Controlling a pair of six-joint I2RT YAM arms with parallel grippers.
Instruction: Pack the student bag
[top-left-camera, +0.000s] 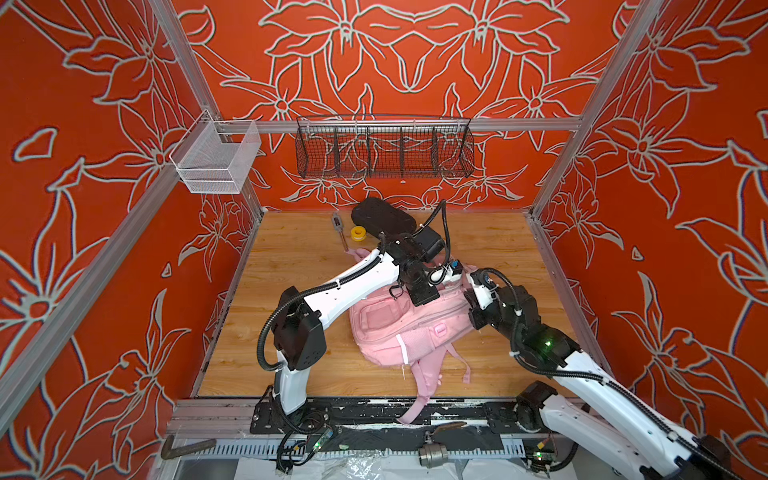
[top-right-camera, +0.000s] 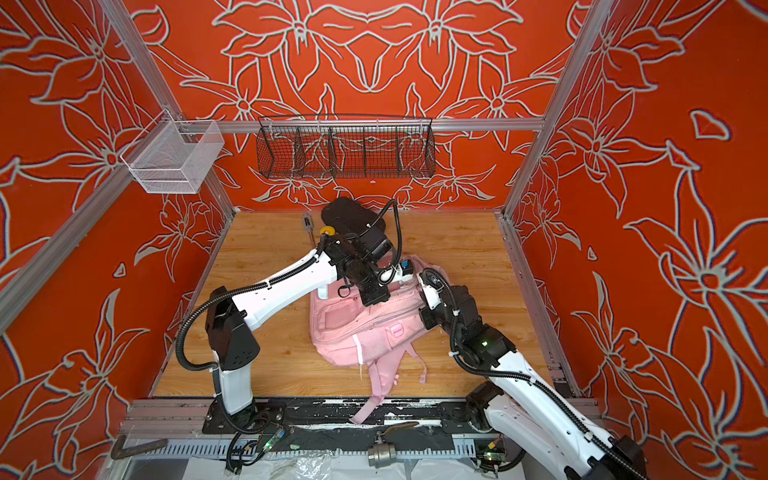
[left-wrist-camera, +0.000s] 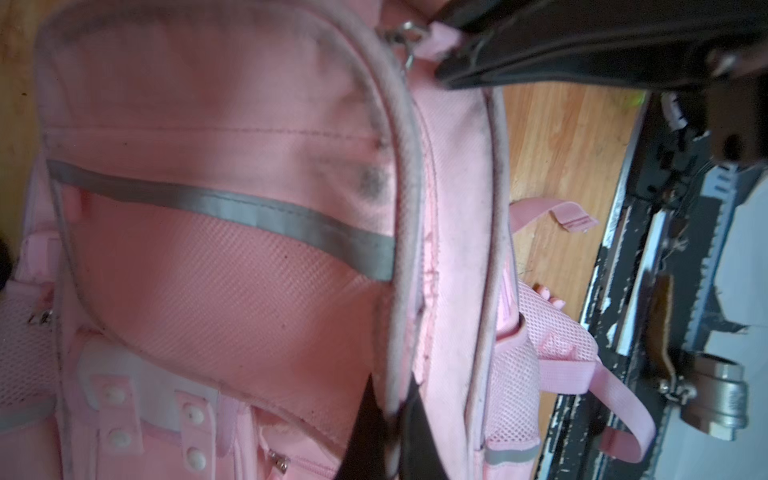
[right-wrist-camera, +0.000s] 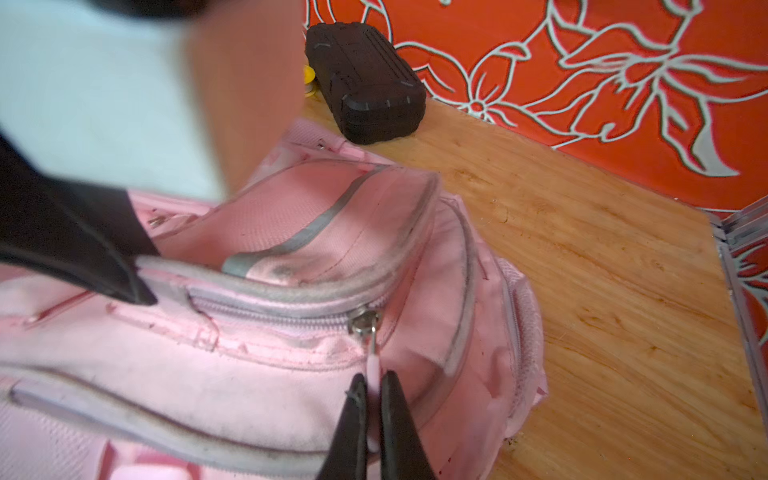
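The student bag (top-left-camera: 399, 332) (right-wrist-camera: 249, 374) lies flat on the wooden tabletop (top-left-camera: 498, 257) under both sets of jaws. It is pale pink woven fabric, grubby along its grey piped seams, with a silvery reflective strip (left-wrist-camera: 232, 208) across the front pocket, mesh side panels and pink straps trailing off toward the arms' bases. The left gripper (left-wrist-camera: 392, 386) is clenched on the piped rim of the front pocket, one finger on each side of that seam. The right gripper (right-wrist-camera: 372, 380) is just beside it, pinched tight on the pink zip pull (right-wrist-camera: 372, 363), which hangs from a metal slider (right-wrist-camera: 365, 322) just ahead of its fingertips. On the side of the slider toward the left jaws the zip teeth lie meshed. On the other side the blur probably hides them, so I cannot tell. Beyond the right jaws' tips, well apart from them, a black hard case (right-wrist-camera: 365, 79) lies shut on the wood, with a yellow roll (top-left-camera: 357, 232) touching or just beside it and a slim tool (top-left-camera: 338, 228) near that. High above both grippers a black wire basket (top-left-camera: 384, 151) with dividers hangs on the back rail, and only the wall pattern shows through its mesh. A white mesh basket (top-left-camera: 216, 162) hangs on the rail over the left arm.
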